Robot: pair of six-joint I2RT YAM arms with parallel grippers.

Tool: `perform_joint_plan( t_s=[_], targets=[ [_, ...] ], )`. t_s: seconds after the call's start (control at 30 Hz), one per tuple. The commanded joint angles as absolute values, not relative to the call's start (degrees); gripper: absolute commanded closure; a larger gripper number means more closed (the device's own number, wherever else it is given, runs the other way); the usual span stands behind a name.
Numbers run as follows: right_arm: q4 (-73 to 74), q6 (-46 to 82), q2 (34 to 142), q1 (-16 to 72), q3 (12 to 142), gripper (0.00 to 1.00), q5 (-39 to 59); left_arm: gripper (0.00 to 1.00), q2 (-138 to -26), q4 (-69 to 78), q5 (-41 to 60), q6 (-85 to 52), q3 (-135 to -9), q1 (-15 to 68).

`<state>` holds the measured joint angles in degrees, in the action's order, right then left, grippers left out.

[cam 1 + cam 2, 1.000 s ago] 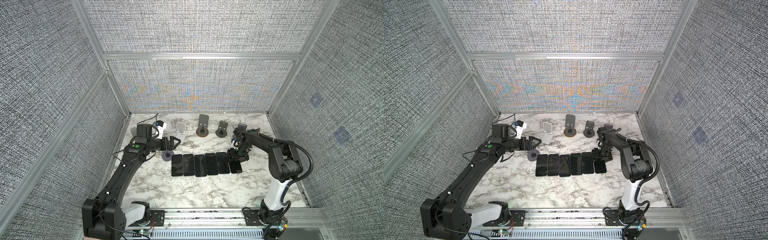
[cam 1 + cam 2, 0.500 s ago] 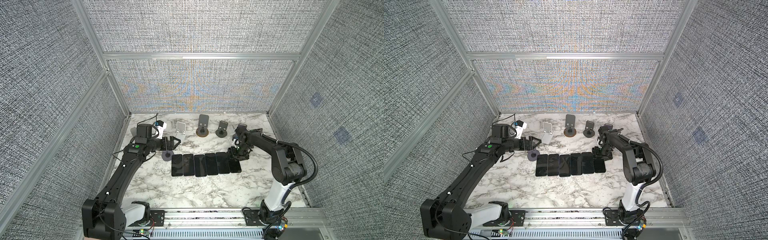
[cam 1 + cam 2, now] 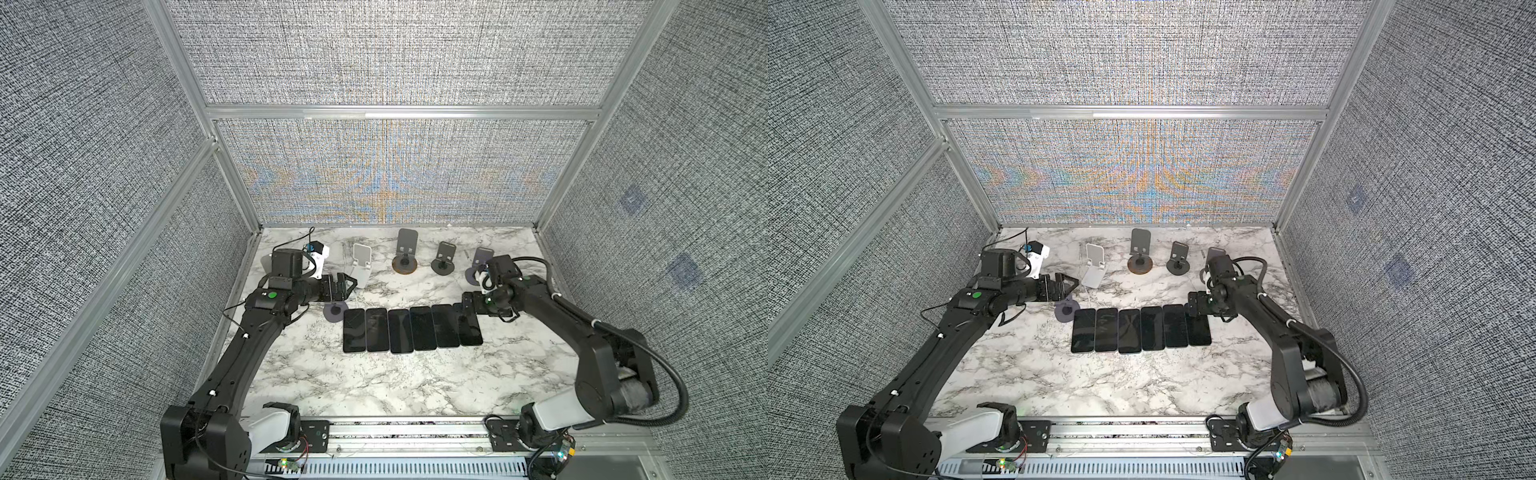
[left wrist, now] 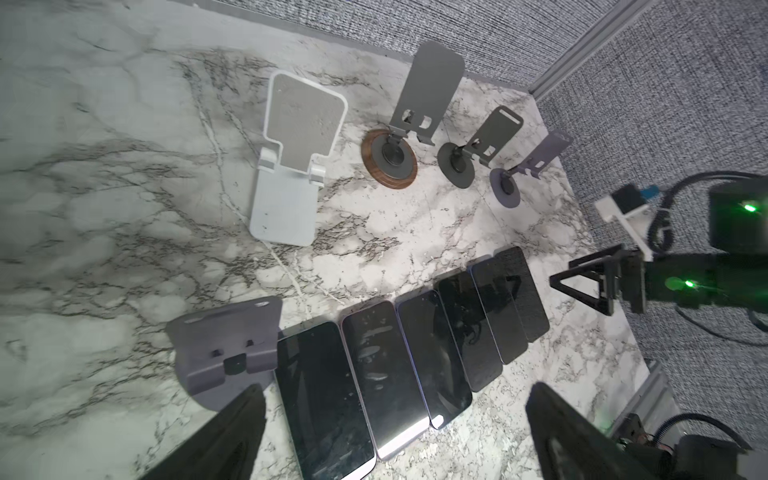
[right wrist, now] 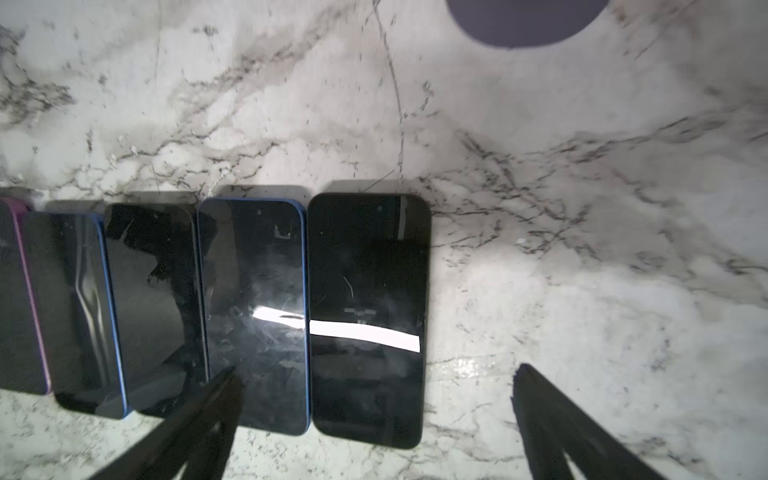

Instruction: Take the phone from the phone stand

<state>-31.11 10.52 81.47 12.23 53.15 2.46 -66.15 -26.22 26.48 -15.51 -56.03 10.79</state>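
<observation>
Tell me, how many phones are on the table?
6, flat in one side-by-side row on the table, left to right: phone 1, phone 2, phone 3, phone 4, phone 5, phone 6. None seems hidden.

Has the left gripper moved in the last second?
No. In a top view the left gripper, open, still has its tips beside the base of the white phone stand, as before.
</observation>
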Motion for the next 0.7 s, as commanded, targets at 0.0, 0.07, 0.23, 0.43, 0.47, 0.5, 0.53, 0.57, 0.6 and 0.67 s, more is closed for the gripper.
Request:
perform_joint_plan(
  t_s=[0.0, 0.07, 0.23, 0.43, 0.47, 0.5, 0.53, 0.57, 0.6, 0.67],
  targets=[
    [-17.51, 8.72, 75.46, 12.14, 46.7, 0.01, -6.26, 0.01, -62.73, -21.97, 16.87, -18.82, -51.86, 10.73],
    [-11.24, 7.19, 72.06, 12.05, 42.23, 0.01, -9.36, 0.01, -59.62, -17.42, 10.42, -19.6, -47.33, 10.86],
    [3.06, 3.78, 68.37, 12.08, 34.12, 0.01, -17.35, 0.01, -54.22, -8.75, -9.94, -17.47, -37.64, 10.77],
    [17.51, 2.44, 70.81, 11.99, 26.9, 0.01, -22.21, 0.01, -55.24, 2.87, -29.45, -14.54, -28.34, 10.79],
    [19.46, 2.13, 71.83, 12.06, 26.15, 0.01, -22.53, 0.01, -55.88, 5.79, -31.33, -13.13, -26.79, 10.65],
    [21.74, 1.81, 73.1, 12.03, 25.59, 0.01, -22.95, 0.01, -56.56, 4.73, -33.44, -13.27, -27.24, 10.34],
    [23.98, 1.07, 74.15, 12.08, 25.31, 0.01, -23.5, 0.01, -57.22, 5.15, -34.51, -11.97, -27.7, 10.13],
    [24.41, 0.47, 74.35, 12.2, 25.5, 0.01, -23.53, 0.01, -57.96, 7.22, -34.71, -10.06, -27.24, 10.12],
    [25.13, 0.52, 74.54, 12.07, 25.63, 0.01, -23.63, 0.01, -58.86, 10.99, -34.27, -8.06, -26.03, 10.02],
    [29.68, -0.86, 76.05, 12.04, 24.88, 0.01, -24.42, 0.01, -61.21, 17.01, -32.89, -5.05, -23.9, 9.59]
  ],
)
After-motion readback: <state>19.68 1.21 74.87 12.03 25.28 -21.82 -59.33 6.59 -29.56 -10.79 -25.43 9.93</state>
